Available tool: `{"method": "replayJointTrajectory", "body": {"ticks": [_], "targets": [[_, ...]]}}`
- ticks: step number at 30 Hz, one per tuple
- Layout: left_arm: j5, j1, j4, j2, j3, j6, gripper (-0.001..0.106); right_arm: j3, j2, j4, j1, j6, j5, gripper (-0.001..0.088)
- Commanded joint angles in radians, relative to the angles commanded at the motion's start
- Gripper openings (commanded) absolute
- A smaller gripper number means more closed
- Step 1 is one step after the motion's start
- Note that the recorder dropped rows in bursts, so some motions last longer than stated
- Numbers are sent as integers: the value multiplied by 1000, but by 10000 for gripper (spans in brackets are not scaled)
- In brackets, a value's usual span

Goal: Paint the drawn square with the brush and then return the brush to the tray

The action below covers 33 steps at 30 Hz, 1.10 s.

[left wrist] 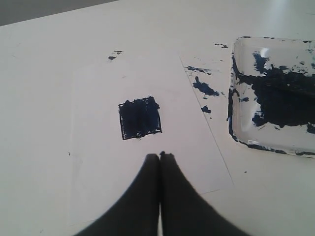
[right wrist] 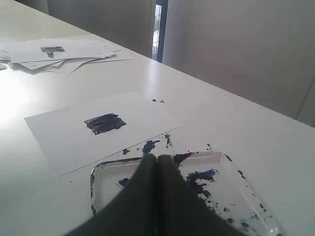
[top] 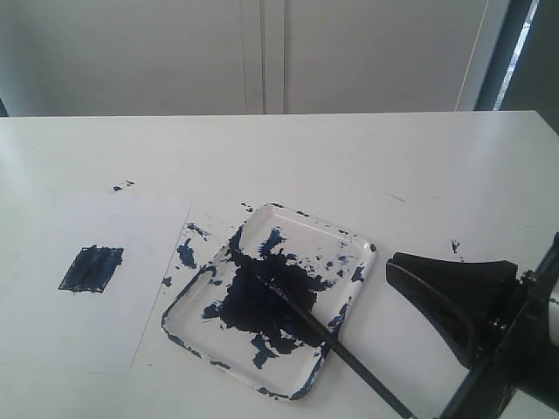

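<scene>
The square (top: pixel 91 268), filled dark blue, sits on paper (top: pixel 105 323) at the table's (top: pixel 419 166) left. The left gripper (left wrist: pixel 160 155) is clenched, empty. The brush (top: pixel 349 360) lies in the tray (top: pixel 325 225), its tip lost in paint and its handle end out of view. The right gripper (right wrist: pixel 157 156) is clenched, empty.

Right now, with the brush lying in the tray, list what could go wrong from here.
1. The brush has its tip in the tray, but its handle juts over the rim, near the right gripper. A sweep of that arm could knock it out and flick paint onto the table.
2. The left gripper, shut, is held well back from the filled drawn square. If the paint is wet, dipping forward might smear it.
</scene>
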Motion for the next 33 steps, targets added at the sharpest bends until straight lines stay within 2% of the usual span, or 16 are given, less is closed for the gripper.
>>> {"method": "replayJointTrajectory", "body": {"ticks": [6,9,13,19,22,26,29,33], "targets": [[-1,0,-2,0,0,0,0,0,-49,0,-4,0,6,0],[1,29,-2,-22,0,0,0,0,-152,0,-53,0,8,0],[-1,113,-2,-75,1,0,0,0,-316,0,-188,0,6,0],[-21,214,-2,-157,32,0,0,0,-455,2,-435,0,4,0],[-18,255,-2,-212,52,0,0,0,-536,2,-569,0,4,0],[-18,272,-2,-257,77,0,0,0,-641,2,-723,0,4,0],[-21,272,-2,-257,91,0,0,0,-665,2,-781,0,0,0],[7,272,-2,-257,122,0,0,0,-665,2,-789,0,-17,0]]}}
